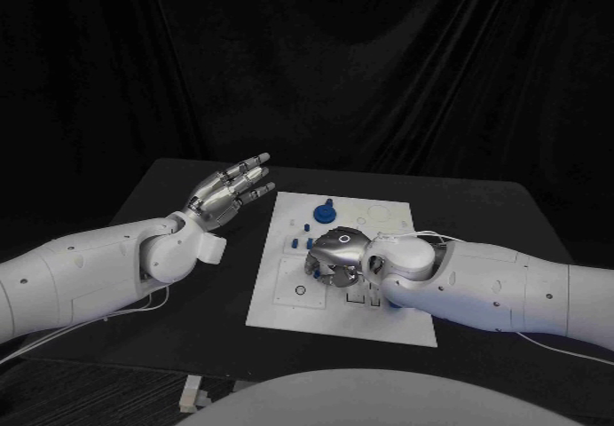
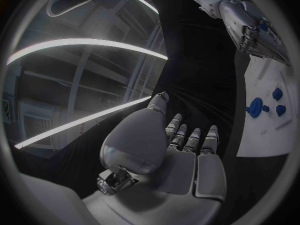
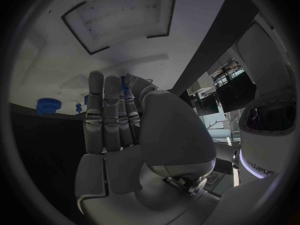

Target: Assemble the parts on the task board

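The white task board (image 1: 284, 293) lies in the middle of the table. A large round blue part (image 1: 325, 213) stands near its far end, with small blue parts (image 1: 307, 227) just in front of it. My right hand (image 1: 335, 256) hangs over the board's middle, fingers pointing down onto it. In the right wrist view a small blue part (image 3: 127, 90) sits between the thumb and the fingers, apparently pinched. My left hand (image 1: 231, 191) is raised left of the board, fingers straight and apart, holding nothing. The left wrist view shows this hand (image 2: 181, 155), the board (image 2: 265, 130) and the round part (image 2: 255, 106).
Printed outlines and shallow recesses mark the board's near half (image 1: 307, 291). Black table (image 1: 192, 311) surrounds the board on every side, with a black curtain behind. A thin white cable (image 1: 77, 333) hangs under my left arm.
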Tool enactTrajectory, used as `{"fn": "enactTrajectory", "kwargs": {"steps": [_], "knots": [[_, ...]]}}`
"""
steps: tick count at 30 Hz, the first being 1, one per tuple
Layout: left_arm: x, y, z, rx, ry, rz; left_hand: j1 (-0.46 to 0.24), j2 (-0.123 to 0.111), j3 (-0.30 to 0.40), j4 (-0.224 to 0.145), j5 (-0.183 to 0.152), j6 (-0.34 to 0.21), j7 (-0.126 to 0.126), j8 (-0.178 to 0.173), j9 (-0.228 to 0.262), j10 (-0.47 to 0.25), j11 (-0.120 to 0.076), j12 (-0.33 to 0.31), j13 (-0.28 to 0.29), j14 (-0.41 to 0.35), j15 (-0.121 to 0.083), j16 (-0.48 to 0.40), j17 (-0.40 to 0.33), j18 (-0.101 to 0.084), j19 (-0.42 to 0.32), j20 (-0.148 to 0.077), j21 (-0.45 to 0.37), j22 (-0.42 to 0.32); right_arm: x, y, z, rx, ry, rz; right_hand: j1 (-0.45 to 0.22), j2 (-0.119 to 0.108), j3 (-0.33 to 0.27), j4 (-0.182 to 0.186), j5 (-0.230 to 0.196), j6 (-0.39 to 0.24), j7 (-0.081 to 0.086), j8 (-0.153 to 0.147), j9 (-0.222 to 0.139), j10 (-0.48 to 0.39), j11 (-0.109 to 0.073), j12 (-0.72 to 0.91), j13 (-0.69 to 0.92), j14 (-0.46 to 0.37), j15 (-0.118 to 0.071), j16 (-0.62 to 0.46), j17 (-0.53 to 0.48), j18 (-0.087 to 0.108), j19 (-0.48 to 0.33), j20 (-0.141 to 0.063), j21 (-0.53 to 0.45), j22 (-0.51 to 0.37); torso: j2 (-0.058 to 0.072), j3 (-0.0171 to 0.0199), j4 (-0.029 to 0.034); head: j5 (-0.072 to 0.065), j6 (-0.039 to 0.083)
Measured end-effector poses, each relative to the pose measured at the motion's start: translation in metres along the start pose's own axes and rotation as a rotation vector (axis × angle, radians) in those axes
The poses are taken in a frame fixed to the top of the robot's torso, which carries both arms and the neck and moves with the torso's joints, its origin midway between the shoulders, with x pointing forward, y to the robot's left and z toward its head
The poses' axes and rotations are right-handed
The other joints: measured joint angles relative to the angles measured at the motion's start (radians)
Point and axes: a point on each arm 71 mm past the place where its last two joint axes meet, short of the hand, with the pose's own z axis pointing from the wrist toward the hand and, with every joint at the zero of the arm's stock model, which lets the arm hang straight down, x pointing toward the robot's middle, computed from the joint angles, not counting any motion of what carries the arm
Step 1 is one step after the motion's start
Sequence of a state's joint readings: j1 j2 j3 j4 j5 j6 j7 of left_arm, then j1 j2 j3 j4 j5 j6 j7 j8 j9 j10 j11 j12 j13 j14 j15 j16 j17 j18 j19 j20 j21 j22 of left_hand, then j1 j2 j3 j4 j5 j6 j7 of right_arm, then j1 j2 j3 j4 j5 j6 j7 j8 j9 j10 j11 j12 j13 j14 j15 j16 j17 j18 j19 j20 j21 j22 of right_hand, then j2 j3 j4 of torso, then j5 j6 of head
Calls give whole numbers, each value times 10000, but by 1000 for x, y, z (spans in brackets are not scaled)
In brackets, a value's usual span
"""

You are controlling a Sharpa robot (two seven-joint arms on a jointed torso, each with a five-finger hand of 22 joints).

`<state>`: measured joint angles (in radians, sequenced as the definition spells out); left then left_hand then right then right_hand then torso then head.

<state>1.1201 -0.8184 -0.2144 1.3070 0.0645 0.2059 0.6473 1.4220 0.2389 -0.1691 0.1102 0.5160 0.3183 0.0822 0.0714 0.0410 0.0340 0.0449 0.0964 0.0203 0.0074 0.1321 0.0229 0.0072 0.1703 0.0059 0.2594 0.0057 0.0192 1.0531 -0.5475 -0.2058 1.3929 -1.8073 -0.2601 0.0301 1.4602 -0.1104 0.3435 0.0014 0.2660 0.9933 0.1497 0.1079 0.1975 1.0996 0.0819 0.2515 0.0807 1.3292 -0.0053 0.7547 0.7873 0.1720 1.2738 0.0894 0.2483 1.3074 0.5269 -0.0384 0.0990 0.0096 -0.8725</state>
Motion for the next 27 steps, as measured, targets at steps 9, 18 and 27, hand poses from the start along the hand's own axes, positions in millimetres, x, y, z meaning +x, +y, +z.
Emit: {"fn": "enactTrajectory", "kwargs": {"steps": [9,18,27], "knots": [[0,1,0,-50,5,-11,0,0,0,0,0,23,23,0,4,0,0,0,0,0,0,0,0,0,0,0,0,0,2,0,-1,14,40,12,-151,-151,-39,97,-229,-290,-17,-229,-50,-505,114,-279,-51,-227,110,-328,-272,0,-107,107,-7,-1,-3,4,-3,2,0],[-1,1,-1,-76,-7,-10,0,0,-1,0,0,36,36,0,9,0,0,0,0,0,0,0,0,-1,0,0,0,1,3,-6,-11,177,-54,51,-272,-280,-1126,514,-937,-2093,-413,-416,-509,-3240,407,-1005,-143,-715,158,-617,-587,1,-304,233,-631,-53,-10,5,-8,16,0],[-2,1,-2,-83,-42,-3,0,0,-1,1,0,36,36,0,8,0,0,0,0,0,0,0,0,0,0,0,0,1,-28,-25,-37,478,-1013,-321,1141,-845,-2244,2831,-937,-2184,-687,-306,-788,-4734,339,-501,-117,-787,142,-615,-689,-1,-212,249,-1130,-208,-16,4,-8,16,0]]}}
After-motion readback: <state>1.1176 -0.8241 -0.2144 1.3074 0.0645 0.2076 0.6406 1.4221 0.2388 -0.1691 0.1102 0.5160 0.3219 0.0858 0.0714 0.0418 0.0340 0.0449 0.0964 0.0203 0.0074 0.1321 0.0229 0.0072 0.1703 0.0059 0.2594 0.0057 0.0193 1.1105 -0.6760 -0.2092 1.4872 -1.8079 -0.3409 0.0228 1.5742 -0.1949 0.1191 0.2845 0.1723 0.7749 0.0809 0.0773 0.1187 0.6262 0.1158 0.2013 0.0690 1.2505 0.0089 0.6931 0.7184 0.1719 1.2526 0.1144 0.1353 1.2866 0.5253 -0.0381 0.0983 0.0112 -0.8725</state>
